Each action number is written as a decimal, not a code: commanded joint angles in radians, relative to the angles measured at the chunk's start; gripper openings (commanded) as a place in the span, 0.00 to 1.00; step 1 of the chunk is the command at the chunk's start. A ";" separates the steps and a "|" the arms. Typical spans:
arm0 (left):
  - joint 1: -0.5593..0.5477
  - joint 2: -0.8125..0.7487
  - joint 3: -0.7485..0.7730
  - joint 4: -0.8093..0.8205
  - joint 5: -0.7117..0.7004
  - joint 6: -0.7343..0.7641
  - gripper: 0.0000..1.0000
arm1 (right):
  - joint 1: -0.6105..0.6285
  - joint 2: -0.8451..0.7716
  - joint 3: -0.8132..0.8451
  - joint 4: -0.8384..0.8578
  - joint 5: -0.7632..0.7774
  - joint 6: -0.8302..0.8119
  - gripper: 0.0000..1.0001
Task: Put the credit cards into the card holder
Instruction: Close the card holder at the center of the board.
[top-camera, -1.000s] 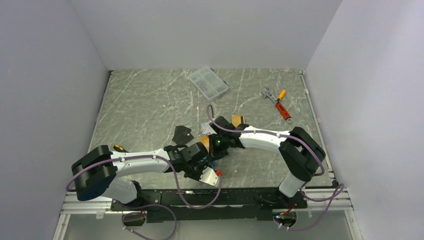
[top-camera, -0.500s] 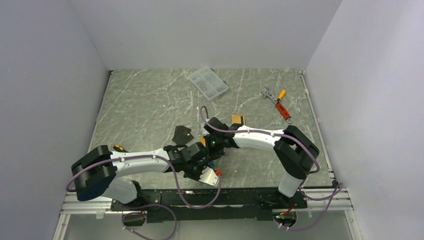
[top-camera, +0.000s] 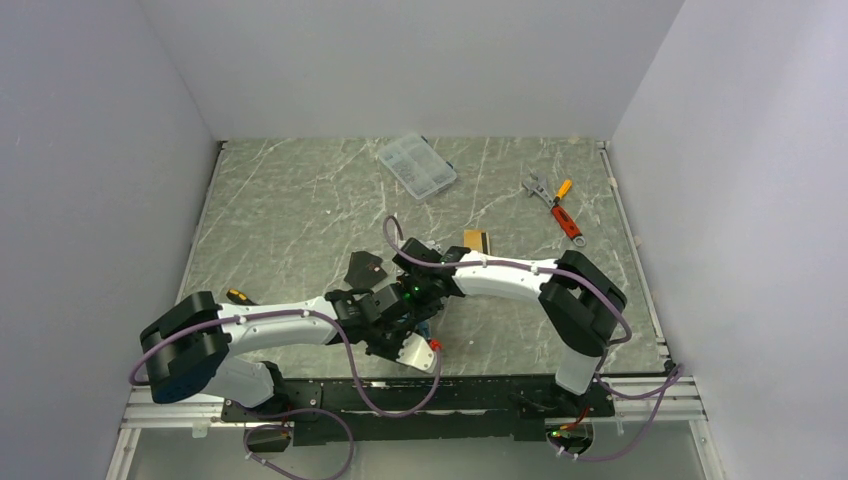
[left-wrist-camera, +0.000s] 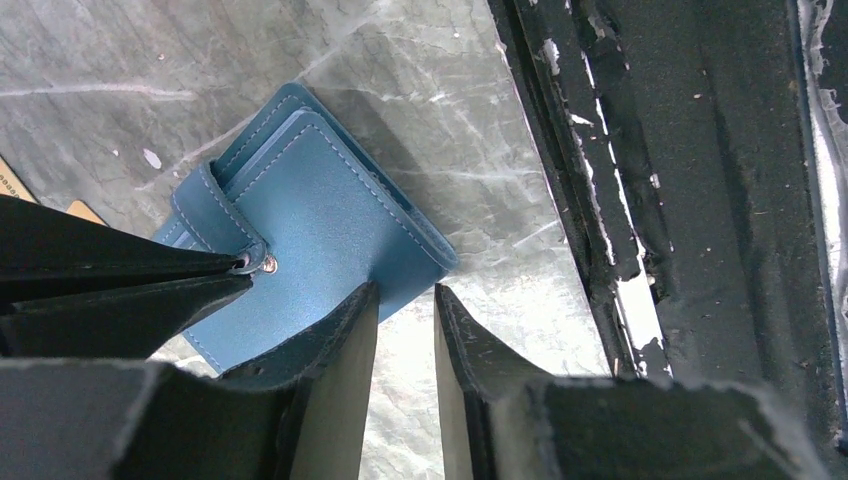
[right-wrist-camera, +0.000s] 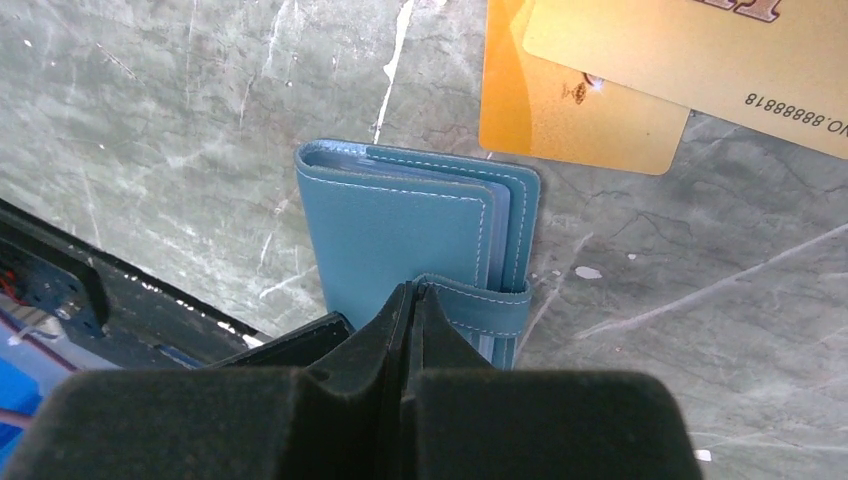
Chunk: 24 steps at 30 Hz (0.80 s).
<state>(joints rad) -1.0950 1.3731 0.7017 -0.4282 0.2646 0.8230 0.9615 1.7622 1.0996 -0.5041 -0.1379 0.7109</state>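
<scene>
Handling: card holder (right-wrist-camera: 400, 220) looks soft, light, slippery; take the snap tab (right-wrist-camera: 490, 305) at the tips.
Right end effector (right-wrist-camera: 412, 289): closed, touching tab.
Left end effector (left-wrist-camera: 405, 293): part-open, nothing between.

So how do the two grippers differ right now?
The left gripper is open, with a gap between its fingers; the right gripper is shut. The left sits at one edge of the holder; the right's tips meet its snap tab. Both are down at the holder.

L pincer (left-wrist-camera: 405, 298) ajar, R pincer (right-wrist-camera: 412, 290) closed
</scene>
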 joint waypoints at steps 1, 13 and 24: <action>0.014 -0.031 0.001 -0.013 0.032 0.017 0.33 | 0.053 0.087 -0.002 -0.101 0.069 -0.034 0.00; 0.027 -0.068 0.011 -0.037 0.025 0.018 0.33 | 0.096 0.141 0.009 -0.148 0.109 -0.040 0.00; 0.045 -0.108 0.011 -0.067 0.016 0.019 0.33 | 0.160 0.201 -0.036 -0.124 0.137 0.016 0.00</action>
<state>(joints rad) -1.0607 1.3018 0.7017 -0.4789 0.2703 0.8261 1.0439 1.8153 1.1572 -0.5694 0.0044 0.6868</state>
